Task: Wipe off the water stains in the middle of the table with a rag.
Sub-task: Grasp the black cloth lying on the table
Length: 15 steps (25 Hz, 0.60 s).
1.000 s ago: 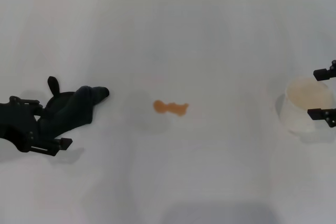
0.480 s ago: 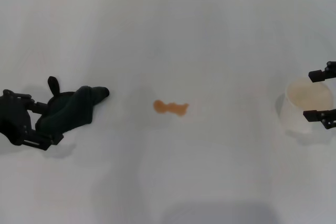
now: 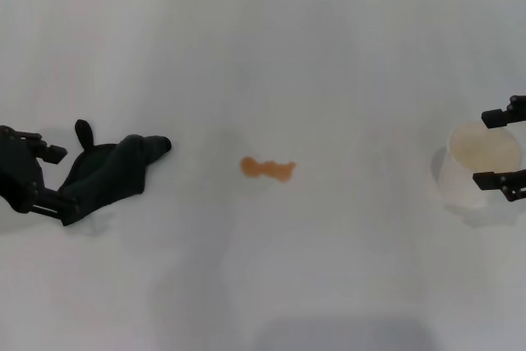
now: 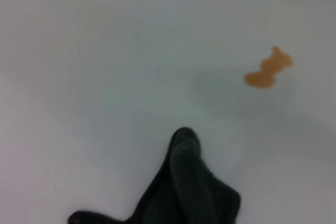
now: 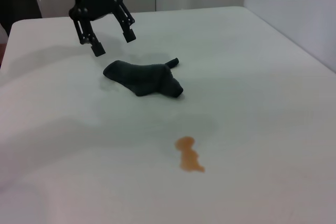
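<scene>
One view—right wrist—shows left gripper (image 5: 111, 43) above rag (image 5: 143, 78).

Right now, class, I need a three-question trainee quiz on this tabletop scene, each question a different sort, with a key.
1. True or false: the rag is covering the water stains.
2. Which hand is beside the rag: A) left hand, B) right hand?
3. Fill in: the right hand's open fingers sit on either side of a translucent ____.

Key:
1. False; the rag lies apart from the stain on the table.
2. A; it is open above the rag's edge.
3. Cup.
</scene>
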Available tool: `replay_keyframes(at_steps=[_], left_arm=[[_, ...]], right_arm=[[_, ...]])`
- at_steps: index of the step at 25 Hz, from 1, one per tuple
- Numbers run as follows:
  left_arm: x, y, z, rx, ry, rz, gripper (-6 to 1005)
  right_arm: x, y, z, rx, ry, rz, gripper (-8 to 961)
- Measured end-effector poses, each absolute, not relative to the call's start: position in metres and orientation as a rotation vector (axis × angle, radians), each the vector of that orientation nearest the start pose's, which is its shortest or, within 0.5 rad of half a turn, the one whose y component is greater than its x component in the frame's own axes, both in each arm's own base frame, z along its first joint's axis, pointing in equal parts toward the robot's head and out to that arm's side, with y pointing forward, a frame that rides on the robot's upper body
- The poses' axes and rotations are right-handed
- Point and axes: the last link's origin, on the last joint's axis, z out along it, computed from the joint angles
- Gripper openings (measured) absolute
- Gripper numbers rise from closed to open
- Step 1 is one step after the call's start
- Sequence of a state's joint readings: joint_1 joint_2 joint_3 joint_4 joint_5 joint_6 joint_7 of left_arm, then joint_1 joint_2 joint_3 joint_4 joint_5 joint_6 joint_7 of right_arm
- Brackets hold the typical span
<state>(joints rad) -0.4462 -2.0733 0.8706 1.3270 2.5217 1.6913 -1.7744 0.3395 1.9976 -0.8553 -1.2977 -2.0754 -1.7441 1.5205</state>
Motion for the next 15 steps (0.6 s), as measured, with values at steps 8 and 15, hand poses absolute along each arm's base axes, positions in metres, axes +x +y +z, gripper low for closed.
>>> replay_keyframes(at_steps=[8, 15], left_arm=[[-0.272, 0.336, 0.067, -2.705, -0.603, 0.291, 875], [-0.269, 0.344, 0.054, -2.731, -0.603, 0.269, 875]], right_arm=[[0.253, 0.306, 0.095, -2.808, 0.21, 0.171, 875], [0.246, 0.309, 0.089, -2.832, 0.195, 0.182, 875]])
